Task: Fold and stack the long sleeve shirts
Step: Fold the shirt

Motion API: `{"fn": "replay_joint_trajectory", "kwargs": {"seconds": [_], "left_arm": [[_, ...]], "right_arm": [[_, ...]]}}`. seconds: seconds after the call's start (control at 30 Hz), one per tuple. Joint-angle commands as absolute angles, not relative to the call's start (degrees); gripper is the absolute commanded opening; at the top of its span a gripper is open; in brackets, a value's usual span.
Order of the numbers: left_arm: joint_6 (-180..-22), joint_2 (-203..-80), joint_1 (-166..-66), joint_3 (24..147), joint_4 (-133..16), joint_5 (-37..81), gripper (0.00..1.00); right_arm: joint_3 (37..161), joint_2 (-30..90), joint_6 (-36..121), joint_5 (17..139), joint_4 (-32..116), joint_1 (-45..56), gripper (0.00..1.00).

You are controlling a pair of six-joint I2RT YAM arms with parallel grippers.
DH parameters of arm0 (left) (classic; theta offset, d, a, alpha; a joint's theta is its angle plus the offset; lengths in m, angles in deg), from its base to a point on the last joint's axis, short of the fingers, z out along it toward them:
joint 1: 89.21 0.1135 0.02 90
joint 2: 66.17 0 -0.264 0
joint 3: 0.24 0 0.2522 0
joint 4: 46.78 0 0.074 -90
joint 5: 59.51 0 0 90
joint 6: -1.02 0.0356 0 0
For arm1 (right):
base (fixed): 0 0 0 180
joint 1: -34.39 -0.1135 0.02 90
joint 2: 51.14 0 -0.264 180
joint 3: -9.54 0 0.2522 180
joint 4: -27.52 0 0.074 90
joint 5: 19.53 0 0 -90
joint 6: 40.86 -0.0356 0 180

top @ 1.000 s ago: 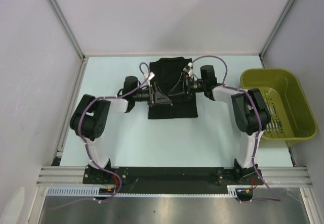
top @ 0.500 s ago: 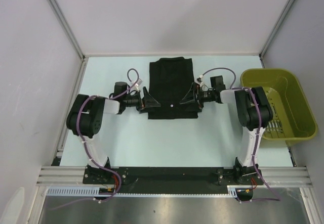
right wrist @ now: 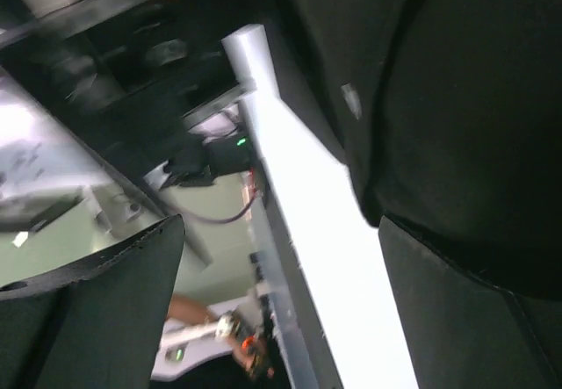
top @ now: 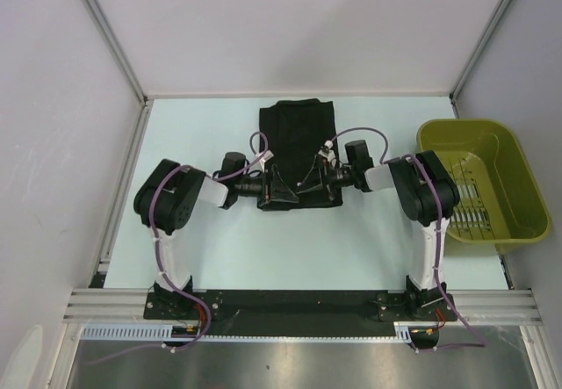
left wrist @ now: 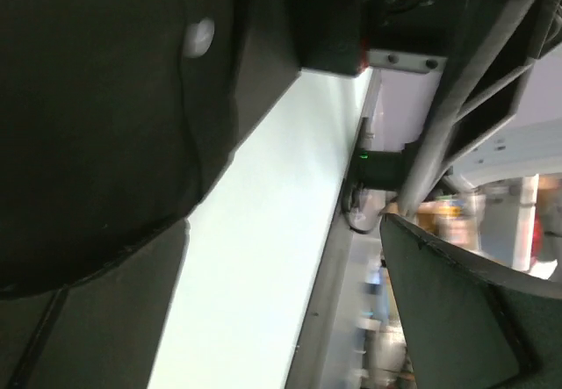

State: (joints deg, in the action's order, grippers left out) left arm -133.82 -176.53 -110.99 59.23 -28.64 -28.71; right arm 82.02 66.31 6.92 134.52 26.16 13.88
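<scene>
On table | black shirt | left claw; right claw agape over it

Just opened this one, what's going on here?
A robot is working on a folded black shirt lying in the middle of the table. Its left tool reaches in from the left and its right tool from the right, and they nearly meet over the shirt's near edge. Both tools are open, and neither visibly grips the fabric. An olive-green basket stands at the right side, apart from the shirt.
</scene>
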Motion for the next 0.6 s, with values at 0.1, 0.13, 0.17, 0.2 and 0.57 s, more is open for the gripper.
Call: {"fn": "replay_joint_trajectory", "kwargs": {"seconds": [0.1,0.13,0.17,0.2,0.57], "left_arm": [[-133.03,-181.66,-105.04,56.15,-29.05,-26.2,1.0],[-131.54,-181.13,-103.47,54.93,-29.51,-26.64,0.99],[-131.0,-180.61,-102.75,54.13,-29.95,-26.9,0.99],[-129.43,-179.99,-102.05,52.56,-31.52,-27.25,0.99],[-109.98,-160.22,-97.73,59.2,-57.38,-32.61,0.99]], "right_arm": [[77.18,70.5,10.27,133.58,28.15,19.62,1.0],[76.74,70.15,12.64,134.01,29.66,20.23,1.0],[75.6,69.28,13.97,134.19,32.55,21.28,1.0],[75.07,68.66,15.03,134.8,34.05,21.9,1.0],[88.67,57.23,31.76,137.44,62.39,26.31,1.0]]}}
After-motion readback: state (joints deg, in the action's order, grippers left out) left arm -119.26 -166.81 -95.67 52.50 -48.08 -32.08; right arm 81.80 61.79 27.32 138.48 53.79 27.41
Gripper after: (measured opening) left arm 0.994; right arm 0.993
